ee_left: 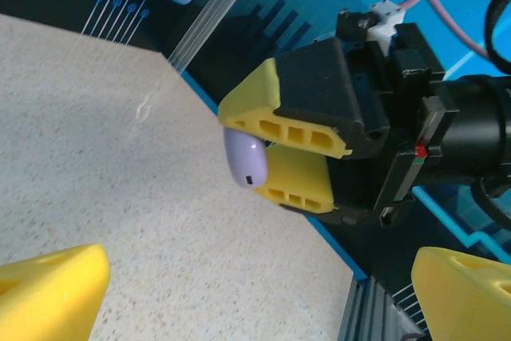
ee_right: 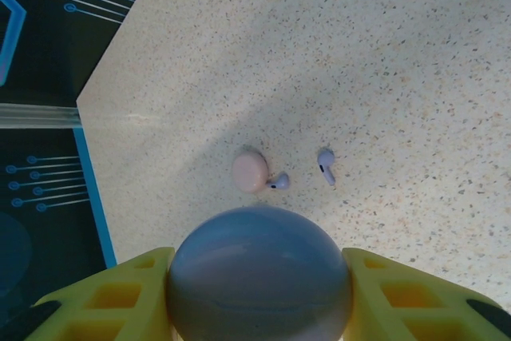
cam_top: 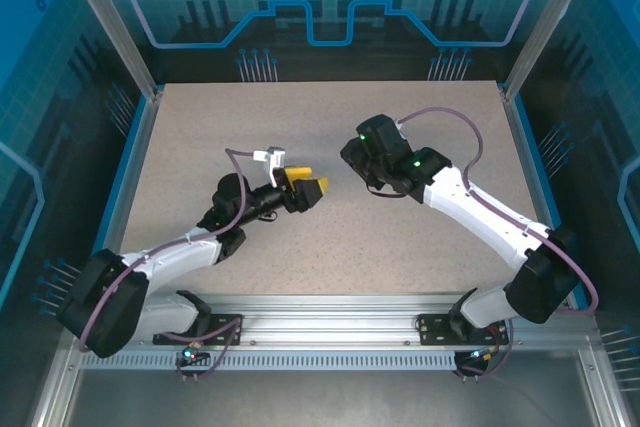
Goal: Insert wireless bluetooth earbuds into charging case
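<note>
My right gripper (ee_right: 259,289) is shut on a round lavender charging case (ee_right: 259,273) and holds it above the table, lid closed. In the left wrist view the same case (ee_left: 244,159) shows edge-on between the right gripper's yellow fingers (ee_left: 307,137). Below it on the table lie two lavender earbuds, one (ee_right: 279,181) touching a small round pale pink case (ee_right: 250,172), the other (ee_right: 326,165) a little to the right. My left gripper (cam_top: 305,183) hovers open and holds nothing, pointing at the right gripper, with its own fingertips (ee_left: 56,289) at the bottom corners of the left wrist view.
The speckled table (cam_top: 200,147) is bordered by a blue rim (ee_right: 92,189) and aluminium posts (cam_top: 105,17). The right arm's wrist (cam_top: 385,152) hangs over the middle of the table and hides what lies beneath it in the top view.
</note>
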Robot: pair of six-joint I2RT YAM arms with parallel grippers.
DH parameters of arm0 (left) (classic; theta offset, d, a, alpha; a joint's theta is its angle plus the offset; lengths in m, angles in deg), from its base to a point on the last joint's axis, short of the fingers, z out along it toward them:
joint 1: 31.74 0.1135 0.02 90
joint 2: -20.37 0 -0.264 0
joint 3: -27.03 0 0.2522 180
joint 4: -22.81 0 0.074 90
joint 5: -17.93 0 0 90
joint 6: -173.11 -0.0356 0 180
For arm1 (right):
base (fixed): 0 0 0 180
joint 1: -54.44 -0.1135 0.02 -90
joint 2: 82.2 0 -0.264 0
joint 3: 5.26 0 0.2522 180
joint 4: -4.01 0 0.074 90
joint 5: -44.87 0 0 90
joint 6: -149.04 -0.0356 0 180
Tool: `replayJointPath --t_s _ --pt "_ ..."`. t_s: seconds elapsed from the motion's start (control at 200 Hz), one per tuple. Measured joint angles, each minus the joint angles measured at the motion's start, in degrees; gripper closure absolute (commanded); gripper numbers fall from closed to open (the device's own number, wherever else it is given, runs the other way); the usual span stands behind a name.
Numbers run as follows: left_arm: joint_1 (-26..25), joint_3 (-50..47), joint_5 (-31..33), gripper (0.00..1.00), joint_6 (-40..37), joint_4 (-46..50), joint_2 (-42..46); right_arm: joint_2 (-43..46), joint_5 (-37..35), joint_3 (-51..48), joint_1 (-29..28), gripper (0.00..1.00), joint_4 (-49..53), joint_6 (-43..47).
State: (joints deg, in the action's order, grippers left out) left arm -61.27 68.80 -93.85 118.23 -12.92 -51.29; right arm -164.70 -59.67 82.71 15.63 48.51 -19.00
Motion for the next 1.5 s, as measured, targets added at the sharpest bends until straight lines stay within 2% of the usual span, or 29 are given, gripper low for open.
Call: replayJointPath --t_s 0.285,0.56,0.845,1.366,1.501 --pt "0.0 0.0 -1.7 0.01 4.5 -9.3 -7.3 0.0 0.0 1.7 -1.9 0.57 -2.4 -3.0" --pt "0.0 1.8 -1.7 0.03 7.0 -14.4 -11.7 0.0 0.0 1.7 -3.6 0.57 -3.4 -4.5" --pt "0.0 4.0 -1.7 0.14 7.0 -16.1 -12.8 0.6 0.0 1.5 -4.5 0.56 -5.4 -5.2" --pt "0.0 6.1 -1.7 0.28 7.0 -16.9 -15.1 0.6 0.1 1.5 -5.5 0.56 -6.4 -5.6" --pt "0.0 6.4 -1.7 0.35 7.0 -17.0 -15.5 0.6 0.1 1.5 -5.6 0.56 -6.4 -5.6"
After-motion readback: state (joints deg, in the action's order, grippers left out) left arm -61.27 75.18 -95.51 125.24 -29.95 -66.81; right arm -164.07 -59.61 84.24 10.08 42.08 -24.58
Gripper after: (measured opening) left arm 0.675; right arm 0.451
